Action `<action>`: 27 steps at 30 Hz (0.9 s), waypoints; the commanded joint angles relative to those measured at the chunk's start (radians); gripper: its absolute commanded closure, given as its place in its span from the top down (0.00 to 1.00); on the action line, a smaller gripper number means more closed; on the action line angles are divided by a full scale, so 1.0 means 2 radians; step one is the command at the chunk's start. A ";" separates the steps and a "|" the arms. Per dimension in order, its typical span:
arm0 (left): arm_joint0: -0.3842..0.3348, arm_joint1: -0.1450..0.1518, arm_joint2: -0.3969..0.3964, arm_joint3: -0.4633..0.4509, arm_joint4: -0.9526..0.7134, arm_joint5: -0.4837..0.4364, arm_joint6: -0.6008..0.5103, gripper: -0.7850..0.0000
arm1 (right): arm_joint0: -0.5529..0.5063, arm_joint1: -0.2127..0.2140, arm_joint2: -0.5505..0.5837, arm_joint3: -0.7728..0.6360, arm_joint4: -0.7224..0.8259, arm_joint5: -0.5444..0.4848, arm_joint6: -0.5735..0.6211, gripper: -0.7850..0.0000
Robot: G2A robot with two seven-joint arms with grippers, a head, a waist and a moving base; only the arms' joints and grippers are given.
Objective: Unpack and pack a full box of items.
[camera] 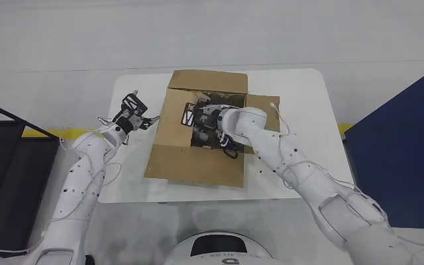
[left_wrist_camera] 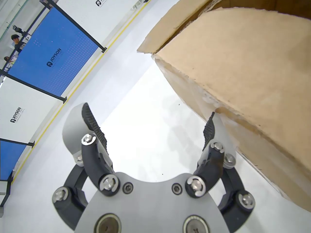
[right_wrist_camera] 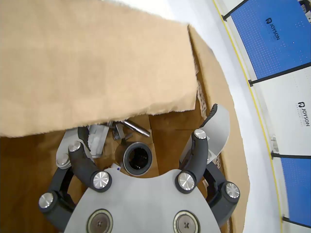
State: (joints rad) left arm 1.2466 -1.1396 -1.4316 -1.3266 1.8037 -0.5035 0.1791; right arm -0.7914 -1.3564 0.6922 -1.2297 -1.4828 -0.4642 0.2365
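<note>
The jaws of the right gripper (right_wrist_camera: 149, 121) stand wide apart and hold nothing; they are lowered inside the open cardboard box (right_wrist_camera: 73, 61). Between them, close to the palm, a metal ring (right_wrist_camera: 137, 158) with a dark bore lies on the box floor. Just past it, toward the jaw tips, lie a bright steel rod (right_wrist_camera: 136, 127) and a small bracket (right_wrist_camera: 119, 134). A grey metal block (right_wrist_camera: 98, 141) sits right against one jaw, though whether they touch I cannot tell. The other jaw is near the box's inner wall. Beyond the tips a cardboard flap hangs over part of the contents. The jaws of the left gripper (left_wrist_camera: 148, 110) are also spread wide with nothing between them. They are outside the box, over the bare white table (left_wrist_camera: 145, 134). One jaw tip sits just beside the box's outer cardboard — contact there is unclear — while the other points away from it over open table. In the top view the box (camera: 199, 159) sits on the table (camera: 132, 179) with its flaps folded outward, between the two arms.
</note>
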 commanded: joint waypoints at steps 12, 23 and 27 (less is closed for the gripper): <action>-0.020 -0.003 0.007 0.010 -0.064 -0.003 0.010 1.00 | -0.016 0.002 0.063 -0.040 0.130 -0.014 -0.061 1.00; 0.042 0.017 -0.130 0.054 -0.146 0.025 0.048 1.00 | 0.069 -0.064 -0.054 0.025 0.155 0.040 -0.043 1.00; 0.060 0.021 -0.153 0.060 -0.146 0.034 0.054 1.00 | 0.100 -0.079 -0.074 0.054 0.139 0.010 -0.050 1.00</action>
State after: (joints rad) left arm 1.3613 -1.0984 -1.7335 -1.2071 1.5127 -0.4357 0.2834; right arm -0.6028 -1.5133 0.5451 -1.1317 -1.1981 -0.4133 0.1401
